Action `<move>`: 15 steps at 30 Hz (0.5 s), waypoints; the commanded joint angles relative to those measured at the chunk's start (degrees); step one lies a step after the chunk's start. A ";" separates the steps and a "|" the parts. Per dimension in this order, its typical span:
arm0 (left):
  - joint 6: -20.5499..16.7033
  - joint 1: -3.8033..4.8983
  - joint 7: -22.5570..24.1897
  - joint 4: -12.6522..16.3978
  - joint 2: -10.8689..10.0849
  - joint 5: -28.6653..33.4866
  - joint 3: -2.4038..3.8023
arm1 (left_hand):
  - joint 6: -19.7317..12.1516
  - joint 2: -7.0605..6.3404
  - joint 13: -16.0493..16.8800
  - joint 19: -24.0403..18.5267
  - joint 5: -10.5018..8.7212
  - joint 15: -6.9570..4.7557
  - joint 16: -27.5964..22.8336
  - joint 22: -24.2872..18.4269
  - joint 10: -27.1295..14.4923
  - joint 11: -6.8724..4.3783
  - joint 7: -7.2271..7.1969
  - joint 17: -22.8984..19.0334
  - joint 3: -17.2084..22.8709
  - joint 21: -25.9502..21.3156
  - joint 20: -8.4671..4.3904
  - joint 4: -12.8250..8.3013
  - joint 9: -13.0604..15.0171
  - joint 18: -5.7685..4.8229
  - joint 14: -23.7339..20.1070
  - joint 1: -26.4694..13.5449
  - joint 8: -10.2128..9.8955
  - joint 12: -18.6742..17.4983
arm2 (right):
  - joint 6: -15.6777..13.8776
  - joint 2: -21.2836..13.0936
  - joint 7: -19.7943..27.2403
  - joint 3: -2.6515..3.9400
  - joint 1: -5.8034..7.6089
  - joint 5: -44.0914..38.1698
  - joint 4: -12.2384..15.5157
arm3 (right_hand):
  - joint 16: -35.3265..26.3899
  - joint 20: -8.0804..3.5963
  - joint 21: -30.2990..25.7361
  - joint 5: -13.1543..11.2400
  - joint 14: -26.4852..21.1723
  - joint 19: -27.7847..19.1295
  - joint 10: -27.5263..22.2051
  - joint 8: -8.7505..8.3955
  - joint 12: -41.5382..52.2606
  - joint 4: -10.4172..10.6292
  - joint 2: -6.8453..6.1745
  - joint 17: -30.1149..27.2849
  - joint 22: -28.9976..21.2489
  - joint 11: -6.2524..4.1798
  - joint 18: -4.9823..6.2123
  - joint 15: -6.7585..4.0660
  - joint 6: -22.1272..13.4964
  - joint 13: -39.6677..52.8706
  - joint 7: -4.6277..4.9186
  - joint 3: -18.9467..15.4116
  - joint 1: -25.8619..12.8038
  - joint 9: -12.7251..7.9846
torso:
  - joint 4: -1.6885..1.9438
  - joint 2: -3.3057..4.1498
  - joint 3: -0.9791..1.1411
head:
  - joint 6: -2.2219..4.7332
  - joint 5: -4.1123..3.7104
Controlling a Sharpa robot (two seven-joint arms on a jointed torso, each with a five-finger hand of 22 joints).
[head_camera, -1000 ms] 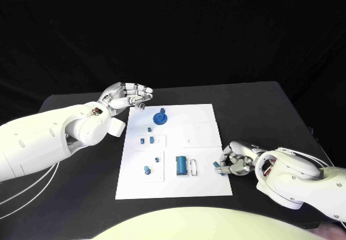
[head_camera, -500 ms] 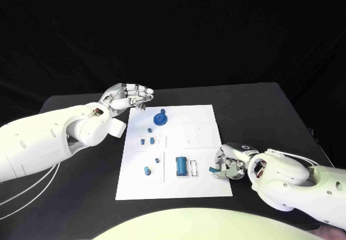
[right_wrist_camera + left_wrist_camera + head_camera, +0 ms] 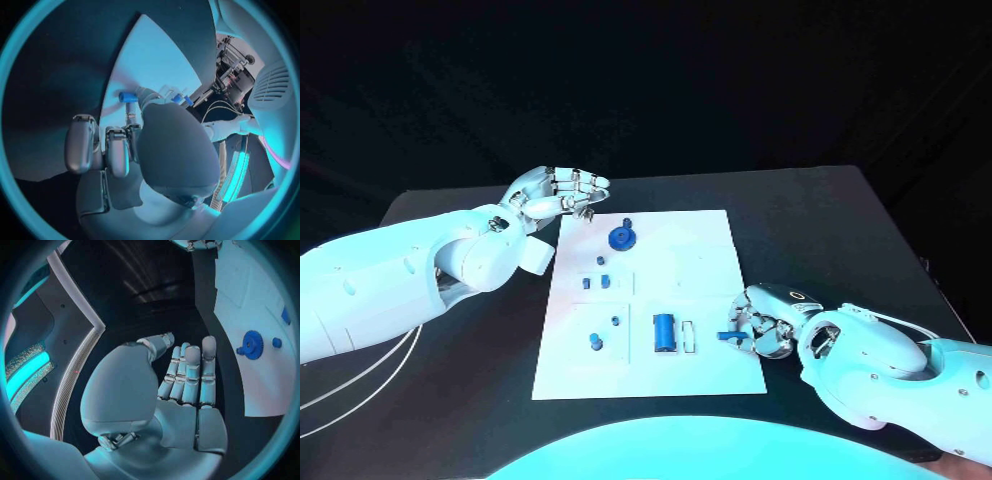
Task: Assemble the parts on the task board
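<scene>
lab | black table (image 3: 805, 215) (dark backdrop) | white task board (image 3: 704, 250)

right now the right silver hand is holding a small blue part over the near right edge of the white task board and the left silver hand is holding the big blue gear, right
Not quite. The left silver hand holds nothing; the big blue gear lies on the white task board, as the head view shows. The right silver hand does hold a small blue part there.

1 task board (image 3: 704, 262), 2 hands (image 3: 560, 192), approx 8 blue parts (image 3: 622, 238).

The right hand's (image 3: 764, 330) curled silver fingers are covering only one end of the small blue peg (image 3: 728, 336) they're pinching, leaving its shape in view.
</scene>
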 commanded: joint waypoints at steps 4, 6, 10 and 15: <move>-0.03 0.03 0.51 0.18 0.00 0.30 0.04 | -0.36 0.48 -0.09 0.04 -0.03 -0.06 0.33 -0.05 -0.47 -0.09 0.70 0.06 0.35 -0.32 0.32 0.11 -0.03 0.90 -0.11 0.12 0.31 0.35 | -8.88 0.29 4.28 0.03 1.30 13.44 1.19 | 0.25 -0.51 0.29 -0.14 5.47 2.19 1.98 0.82 0.41 -4.87 -0.25 12.05 11.40 -0.64 -0.70 -0.59 0.30 8.53 -0.55 5.82 -1.79 1.09 | -0.11 -0.04 -0.02 | -0.04 0.36; -0.05 0.03 0.50 0.22 -0.04 0.31 0.03 | -0.45 0.51 -0.10 0.07 -0.03 -0.07 0.34 -0.04 -0.49 -0.09 0.73 0.05 0.42 -0.31 0.32 0.06 -0.06 0.90 -0.11 0.22 0.29 0.38 | -8.76 0.39 4.38 0.04 1.66 16.89 1.37 | 0.24 -0.55 0.08 -0.20 5.46 2.15 1.96 0.93 0.31 -4.81 -0.33 12.01 11.34 -0.63 -0.66 -0.61 0.13 8.45 -0.51 6.20 -2.51 1.22 | -0.04 -0.01 0.01 | -0.04 0.34; -0.24 0.03 0.45 0.25 -0.15 0.33 0.03 | -0.45 0.51 -0.10 0.07 -0.03 -0.07 0.34 -0.04 -0.49 -0.09 0.73 0.05 0.42 -0.31 0.32 0.06 -0.06 0.90 -0.11 0.22 0.29 0.38 | -5.86 0.99 3.69 0.05 2.10 22.86 0.98 | 0.10 -0.53 -0.66 -0.49 5.39 1.95 1.83 1.22 -0.10 -4.36 -0.70 11.66 11.16 -0.46 -0.55 -0.49 -0.18 8.16 -0.31 6.23 -5.65 1.59 | -0.02 0.01 -0.01 | -0.05 0.31; -0.37 0.04 0.28 0.31 -0.33 0.31 0.03 | -0.52 0.52 -0.11 0.08 -0.03 -0.07 0.31 -0.04 -0.53 -0.07 0.75 -0.08 0.47 -0.30 0.31 0.03 -0.07 0.90 -0.19 0.27 0.28 0.40 | -3.21 2.33 2.86 0.04 2.26 26.67 0.03 | 0.07 -0.49 -0.68 -0.51 5.37 1.92 1.87 1.30 -0.12 -4.25 -0.51 11.61 11.15 -0.41 -0.55 -0.45 -0.27 8.18 -0.26 6.04 -7.28 1.72 | -0.05 0.01 0.01 | -0.32 0.54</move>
